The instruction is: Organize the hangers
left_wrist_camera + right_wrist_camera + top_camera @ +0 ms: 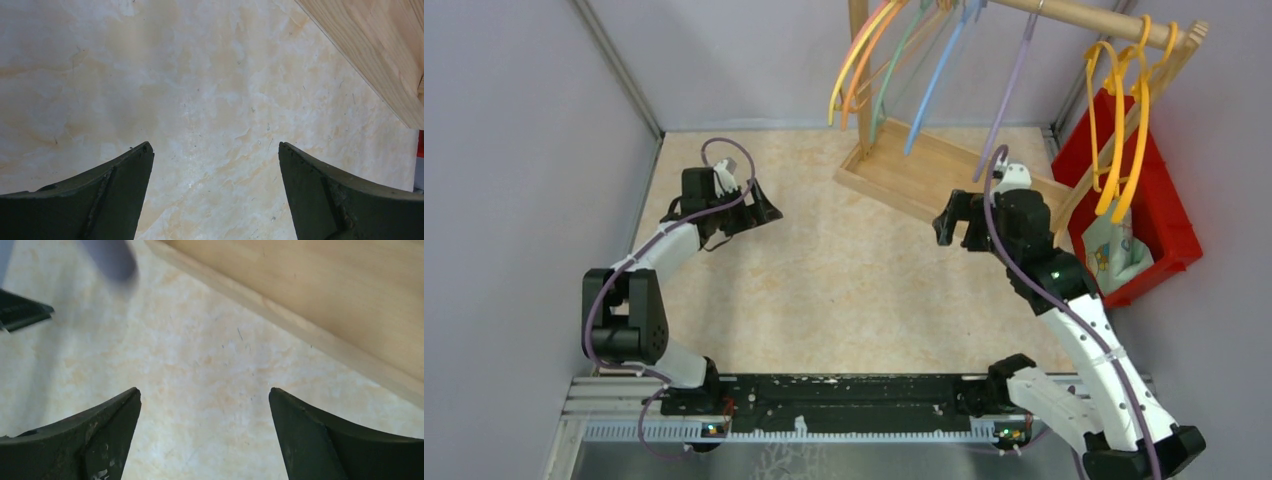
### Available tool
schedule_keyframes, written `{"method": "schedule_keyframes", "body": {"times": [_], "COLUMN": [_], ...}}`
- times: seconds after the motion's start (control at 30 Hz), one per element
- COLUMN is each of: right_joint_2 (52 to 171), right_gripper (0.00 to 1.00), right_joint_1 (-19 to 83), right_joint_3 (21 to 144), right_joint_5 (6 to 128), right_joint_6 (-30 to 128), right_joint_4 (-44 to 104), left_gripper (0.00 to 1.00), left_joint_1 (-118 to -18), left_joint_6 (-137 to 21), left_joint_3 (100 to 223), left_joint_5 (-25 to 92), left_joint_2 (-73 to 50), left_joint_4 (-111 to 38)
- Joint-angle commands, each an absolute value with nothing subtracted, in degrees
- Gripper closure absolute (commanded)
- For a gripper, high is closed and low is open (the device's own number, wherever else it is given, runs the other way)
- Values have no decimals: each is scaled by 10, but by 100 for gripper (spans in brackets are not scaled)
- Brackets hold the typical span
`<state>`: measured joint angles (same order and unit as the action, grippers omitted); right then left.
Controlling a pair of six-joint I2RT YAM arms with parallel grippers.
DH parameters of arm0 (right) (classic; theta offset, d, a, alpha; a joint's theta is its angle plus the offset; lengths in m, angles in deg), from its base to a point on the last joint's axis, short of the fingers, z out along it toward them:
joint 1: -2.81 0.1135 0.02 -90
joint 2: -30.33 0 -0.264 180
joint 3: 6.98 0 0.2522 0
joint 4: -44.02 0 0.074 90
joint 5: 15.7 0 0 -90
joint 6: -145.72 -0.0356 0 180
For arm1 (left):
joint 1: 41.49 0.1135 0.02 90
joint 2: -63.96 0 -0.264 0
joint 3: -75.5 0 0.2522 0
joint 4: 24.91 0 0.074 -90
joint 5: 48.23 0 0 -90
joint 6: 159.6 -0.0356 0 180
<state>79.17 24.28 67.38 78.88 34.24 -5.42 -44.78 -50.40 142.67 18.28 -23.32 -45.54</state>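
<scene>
Reach favours your right gripper (957,222): the purple hanger (1009,95) hangs steeply off the wooden rail (1084,17) just beyond it. Jaws on both arms are spread, empty.

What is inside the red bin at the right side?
A pale cloth item with small coloured prints lies in the red bin. The yellow hangers and a wooden rack leg cross in front, so the rest of the inside cannot be seen.

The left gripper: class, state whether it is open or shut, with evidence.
Open. In the left wrist view the left gripper has its fingers wide apart, with only bare table between them and nothing held.
</scene>
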Motion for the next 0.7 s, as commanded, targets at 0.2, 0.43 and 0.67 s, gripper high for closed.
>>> {"method": "schedule_keyframes", "body": {"times": [0.2, 0.43, 0.67], "right_joint_2": [734, 753, 799], "right_gripper": [1, 1, 1], "right_joint_1": [293, 304, 304], "right_joint_3": [534, 487, 489], "right_joint_5": [804, 799, 805], "right_joint_6": [403, 393, 407], "right_joint_4": [-33, -1, 36], "left_gripper": [0, 0, 0], "left_joint_1": [-451, -452, -451], "left_joint_6": [-529, -537, -549], "left_joint_3": [1437, 1444, 1453], "left_joint_5": [195, 196, 197], "left_joint_2": [-260, -278, -289], "left_joint_4": [-442, -445, -443]}}
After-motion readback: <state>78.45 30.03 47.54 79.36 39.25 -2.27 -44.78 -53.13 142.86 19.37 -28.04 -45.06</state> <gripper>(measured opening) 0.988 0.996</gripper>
